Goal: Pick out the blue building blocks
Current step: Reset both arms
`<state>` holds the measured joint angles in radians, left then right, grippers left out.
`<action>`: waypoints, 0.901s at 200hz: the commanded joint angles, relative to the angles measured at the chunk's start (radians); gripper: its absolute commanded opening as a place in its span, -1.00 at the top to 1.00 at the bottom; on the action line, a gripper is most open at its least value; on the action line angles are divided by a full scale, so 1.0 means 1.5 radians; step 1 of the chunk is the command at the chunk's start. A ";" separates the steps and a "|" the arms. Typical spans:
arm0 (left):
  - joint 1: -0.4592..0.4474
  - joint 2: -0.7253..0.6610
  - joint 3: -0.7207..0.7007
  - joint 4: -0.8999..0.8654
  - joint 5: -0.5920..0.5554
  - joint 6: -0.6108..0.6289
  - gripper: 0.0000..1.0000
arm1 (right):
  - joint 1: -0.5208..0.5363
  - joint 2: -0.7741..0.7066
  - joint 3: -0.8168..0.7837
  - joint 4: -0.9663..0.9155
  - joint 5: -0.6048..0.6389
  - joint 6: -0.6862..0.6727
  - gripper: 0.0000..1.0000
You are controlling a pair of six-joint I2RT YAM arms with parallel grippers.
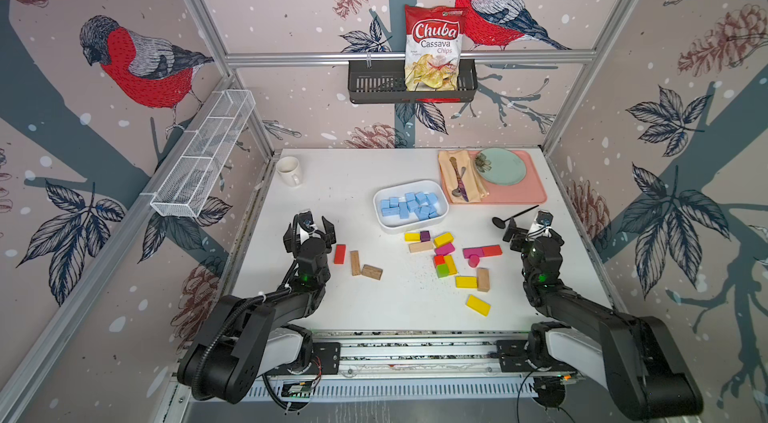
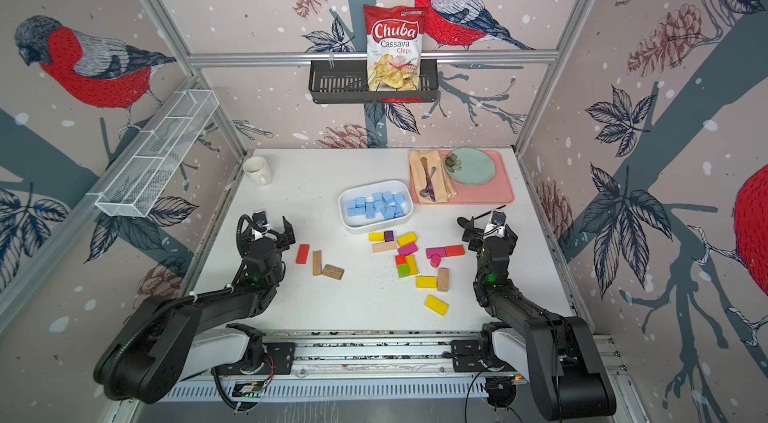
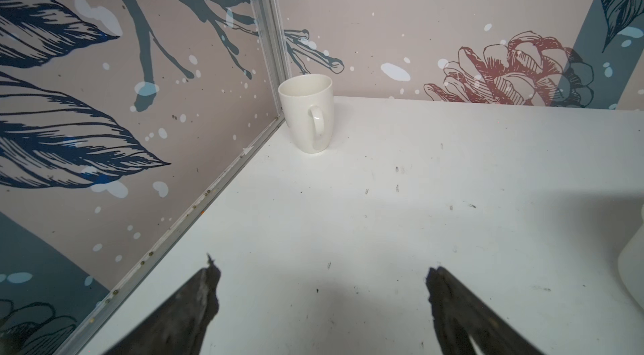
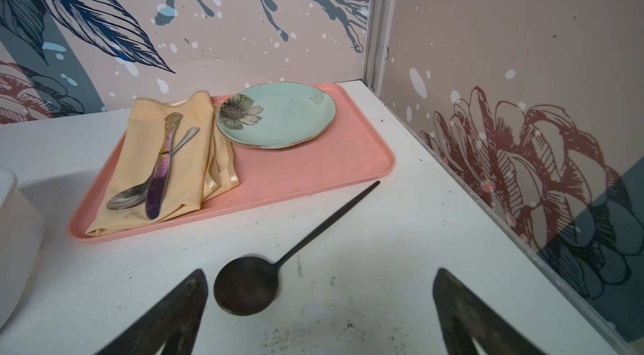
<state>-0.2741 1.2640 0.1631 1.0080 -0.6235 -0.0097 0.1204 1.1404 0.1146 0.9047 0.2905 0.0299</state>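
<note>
— In the white dish [image 1: 399, 228] near the middle of the table [image 1: 332, 200], you have the blue blocks [image 1: 409, 205] heaped together, cubes and a few longer bars. Both top views show them there.

— And the ones outside the dish?

— The loose blocks [image 1: 443, 240] in front of the dish are yellow, pink, red, green, purple and plain wood, scattered on the bare table.

— Where's my left arm?

— Your left gripper [image 1: 309, 232] is over the left side of the table, jaws spread wide with nothing between them. Its wrist view shows only bare table between the fingers, with a white mug [image 3: 306, 119] upright in the far corner. A red block [image 1: 339, 254] lies just beside the gripper. Two wooden blocks [image 1: 355, 263] lie a little further toward the middle.

— And the right?

— Your right gripper [image 1: 532, 232] is over the right side, likewise spread and empty. A black spoon [image 4: 245, 290] lies flat on the table ahead of and below its fingers. Its bowl only looks close to one finger in the wrist view (they do not touch). Its handle points toward the pink tray [image 4: 348, 161], which holds a green plate [image 4: 289, 119] and a folded napkin [image 4: 195, 168] with cutlery on it.
</note>
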 commanded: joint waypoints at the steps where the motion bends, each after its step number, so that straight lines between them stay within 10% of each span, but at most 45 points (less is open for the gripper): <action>1: 0.013 0.039 0.009 0.109 -0.009 0.010 -0.92 | -0.006 0.043 -0.006 0.152 -0.052 -0.039 -0.99; 82: 0.100 0.170 0.040 0.170 0.121 -0.008 -0.92 | -0.057 0.248 0.004 0.356 -0.165 -0.017 -0.99; 180: 0.129 0.170 0.065 0.121 0.183 -0.020 -0.92 | -0.066 0.239 0.075 0.204 -0.118 0.018 -0.99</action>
<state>-0.0841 1.5238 0.2565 1.1637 -0.3668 -0.0299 0.0196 1.4986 0.2230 1.2140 0.0990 0.0334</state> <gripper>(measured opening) 0.962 0.995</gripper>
